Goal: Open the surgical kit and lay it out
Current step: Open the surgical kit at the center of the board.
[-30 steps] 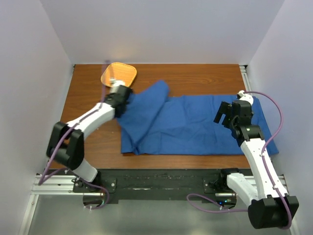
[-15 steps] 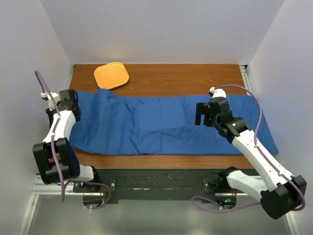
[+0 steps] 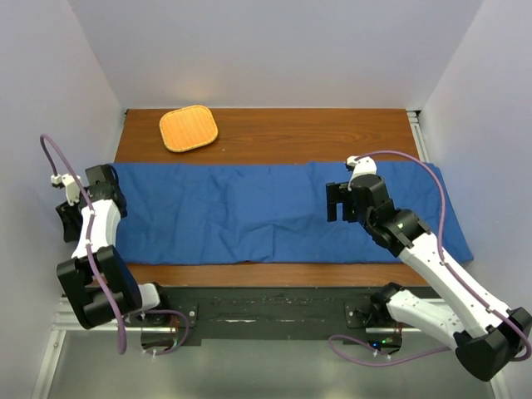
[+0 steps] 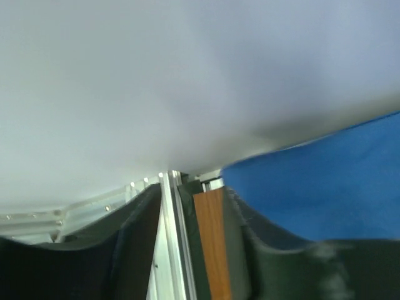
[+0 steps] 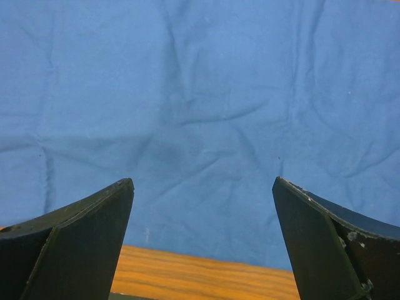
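The surgical kit shows as a large blue cloth wrap (image 3: pixel 249 212) spread in a long flat strip across the wooden table (image 3: pixel 283 133). My left gripper (image 3: pixel 68 218) hangs beyond the cloth's left end, at the table's left edge. In the left wrist view this gripper (image 4: pixel 194 250) is open, with only the table edge and rail between its fingers and the blue cloth (image 4: pixel 325 187) off to the right. My right gripper (image 3: pixel 337 202) hovers over the cloth's right half. In the right wrist view it (image 5: pixel 203 181) is wide open and empty above the cloth (image 5: pixel 200 94).
An orange rounded-square mat (image 3: pixel 189 129) lies at the back left, just behind the cloth. White walls close in on the left, back and right. An aluminium rail (image 4: pixel 165 250) runs along the table's side beside the left gripper.
The left gripper pulled the folded cloth out to the left until it lay flat, then let go and opened at the table's left edge. The right arm moved left over the cloth.
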Available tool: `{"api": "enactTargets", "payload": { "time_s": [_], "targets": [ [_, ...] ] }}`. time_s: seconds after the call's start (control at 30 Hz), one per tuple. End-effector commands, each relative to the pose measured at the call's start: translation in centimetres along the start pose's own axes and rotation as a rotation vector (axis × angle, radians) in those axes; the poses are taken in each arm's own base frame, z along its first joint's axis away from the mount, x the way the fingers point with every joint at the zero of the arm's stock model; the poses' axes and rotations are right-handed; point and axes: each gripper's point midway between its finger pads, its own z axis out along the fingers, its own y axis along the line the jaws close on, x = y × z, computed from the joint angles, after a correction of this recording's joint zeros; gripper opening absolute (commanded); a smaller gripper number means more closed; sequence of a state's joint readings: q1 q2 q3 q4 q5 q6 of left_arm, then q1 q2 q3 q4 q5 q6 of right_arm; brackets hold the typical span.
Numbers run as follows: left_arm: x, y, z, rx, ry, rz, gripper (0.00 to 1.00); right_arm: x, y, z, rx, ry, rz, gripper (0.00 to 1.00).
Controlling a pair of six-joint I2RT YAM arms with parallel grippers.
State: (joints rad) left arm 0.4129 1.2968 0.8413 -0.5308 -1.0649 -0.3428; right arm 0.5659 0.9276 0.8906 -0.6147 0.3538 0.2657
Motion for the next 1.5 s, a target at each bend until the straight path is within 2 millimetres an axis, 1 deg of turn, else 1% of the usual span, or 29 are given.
{"api": "enactTargets", "payload": {
  "time_s": [0.0,0.03,0.07,0.1,0.13,0.2,0.23,0.33,0.4,0.47,0.5,0.53,0.57,0.6,0.63,0.67,0.73,0.8,0.83,0.87,0.97,1.03,1.07,1.2,1.23,1.27,1.3,1.33,1.47],
  "targets": [
    [-3.3,1.7,-0.8,-0.037,-0.045,-0.089,0.58,-0.5,-0.2,-0.4,-0.001,-0.039,-0.011,0.99],
    [-3.8,1.4,-1.0,-0.005,-0.047,-0.094,0.70,-0.5,-0.1,-0.5,-0.009,-0.040,-0.010,0.99],
    [-4.4,1.2,-1.7,0.037,-0.052,-0.095,0.76,-0.3,0.0,-0.5,-0.013,-0.032,-0.013,0.99],
    [-5.5,0.1,-2.6,0.128,-0.059,-0.109,0.81,-0.2,0.1,-0.5,-0.022,-0.025,-0.010,0.99],
    [-5.8,-0.3,-3.3,0.171,-0.062,-0.101,0.83,0.0,0.3,-0.4,-0.027,-0.018,-0.010,0.99],
    [-7.0,-3.4,-7.1,0.366,-0.098,-0.102,0.87,0.2,0.5,-0.4,-0.036,0.001,-0.002,0.99],
    [-6.8,-5.6,-9.9,0.480,-0.115,-0.093,0.88,0.4,0.6,-0.1,-0.031,0.018,-0.002,0.99],
    [-4.9,-10.9,-15.0,0.740,-0.047,-0.080,0.90,0.8,0.5,0.5,-0.001,0.050,0.020,0.99],
    [-2.9,-13.2,-16.2,0.832,0.010,-0.057,0.91,1.1,-0.2,1.0,0.049,0.073,0.055,0.98],
    [-1.2,-15.4,-16.1,0.866,0.058,-0.061,0.92,0.8,-1.2,1.7,0.094,0.090,0.090,0.99],
    [-1.2,-16.6,-16.5,0.905,0.067,-0.086,0.92,0.8,-1.6,2.0,0.108,0.098,0.105,0.99],
    [-0.4,-17.6,-16.2,0.904,0.086,-0.075,0.92,1.0,-1.7,2.9,0.107,0.125,0.123,0.99],
    [0.7,-18.2,-15.8,0.903,0.103,-0.064,0.92,1.1,-3.3,3.6,0.144,0.143,0.178,0.99],
    [0.5,-19.2,-16.0,0.932,0.099,-0.081,0.92,1.3,-3.9,4.2,0.157,0.166,0.210,0.99],
    [1.5,-20.0,-15.6,0.924,0.121,-0.058,0.92,1.3,-4.2,4.8,0.150,0.183,0.249,0.99],
    [2.1,-20.6,-15.3,0.921,0.134,-0.044,0.92,2.0,-5.7,6.0,0.194,0.227,0.306,0.99],
    [3.5,-21.9,-14.4,0.911,0.178,-0.007,0.92,1.7,-6.6,7.0,0.213,0.233,0.362,0.98],
    [3.9,-23.0,-13.9,0.919,0.197,0.010,0.91,2.3,-7.8,8.6,0.252,0.255,0.392,0.98],
    [4.6,-23.4,-12.9,0.898,0.220,0.025,0.91,1.8,-8.2,9.4,0.261,0.231,0.398,0.99],
    [4.6,-23.6,-12.6,0.889,0.228,0.028,0.91,2.2,-8.9,10.3,0.282,0.240,0.408,0.99],
    [6.0,-23.2,-10.3,0.827,0.295,0.035,0.91,2.9,-10.4,11.8,0.317,0.248,0.482,0.99],
    [6.7,-22.7,-9.3,0.816,0.333,0.000,0.91,4.4,-10.8,12.7,0.335,0.286,0.508,0.99],
    [7.8,-22.2,-8.7,0.803,0.355,0.000,0.91,4.9,-11.1,13.1,0.344,0.296,0.530,0.98],
    [8.6,-20.6,-6.1,0.731,0.382,-0.024,0.91,8.2,-11.6,14.2,0.358,0.376,0.584,0.99],
    [8.7,-20.3,-5.8,0.717,0.384,-0.025,0.90,9.6,-11.4,14.3,0.355,0.421,0.598,0.98],
    [8.8,-20.0,-5.4,0.703,0.385,-0.023,0.90,10.2,-11.4,14.2,0.360,0.438,0.615,0.99],
    [8.9,-19.5,-4.9,0.681,0.380,-0.018,0.90,10.8,-12.2,14.0,0.382,0.449,0.646,0.99],
    [9.0,-19.2,-4.6,0.664,0.377,-0.014,0.90,12.0,-12.2,13.5,0.391,0.475,0.660,0.98],
    [9.6,-17.7,-3.3,0.590,0.374,0.014,0.90,14.7,-12.4,11.7,0.419,0.531,0.756,0.98]
  ]
}}
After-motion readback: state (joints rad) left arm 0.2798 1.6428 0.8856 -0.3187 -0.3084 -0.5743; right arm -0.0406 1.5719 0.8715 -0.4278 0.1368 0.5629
